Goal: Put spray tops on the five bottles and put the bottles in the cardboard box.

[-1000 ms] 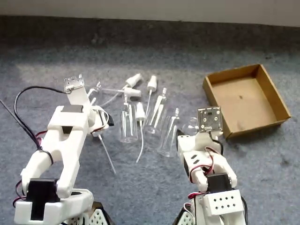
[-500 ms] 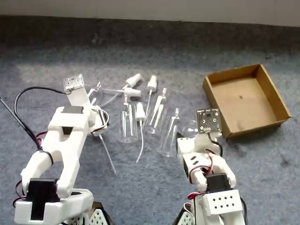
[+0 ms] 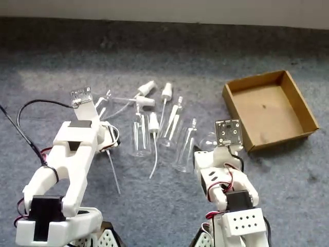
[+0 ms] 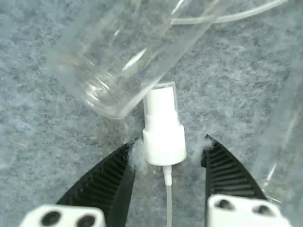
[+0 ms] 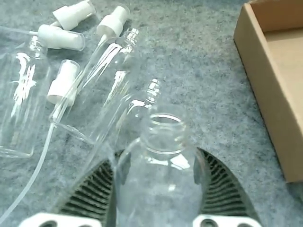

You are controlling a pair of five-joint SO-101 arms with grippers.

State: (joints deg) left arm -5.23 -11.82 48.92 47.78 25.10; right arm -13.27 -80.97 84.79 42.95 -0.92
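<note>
Now the left jaws [image 4: 169, 147] stand released, one on each side of a white spray top [image 4: 164, 137] lying on the table [image 3: 61, 56], with a narrow gap at either flank, so nothing is pinched yet; the right jaws [image 5: 156, 161] are clenched round the belly of a clear bottle [image 5: 158, 189], its open neck pointing away from the wrist.

Judging from this, the first capping is in hand; the next move calls for closing on the top's collar, lifting it, and threading its dip tube [image 3: 114, 175] into that narrow mouth, which wants careful lining up, since the tube looks long and limp.

Seen from above, the loose bottles [image 3: 172, 126] and spare tops [image 3: 166, 92] lie around twelve o'clock of the held bottle's left neighbourhood; the cardboard box [image 3: 267, 110] sits at two o'clock from the right jaws, shallow, brown, open-topped.

Bottles are smooth, glassy, round-shouldered; tops are matte stepped cylinders; the table wears a grey felt nap.
</note>
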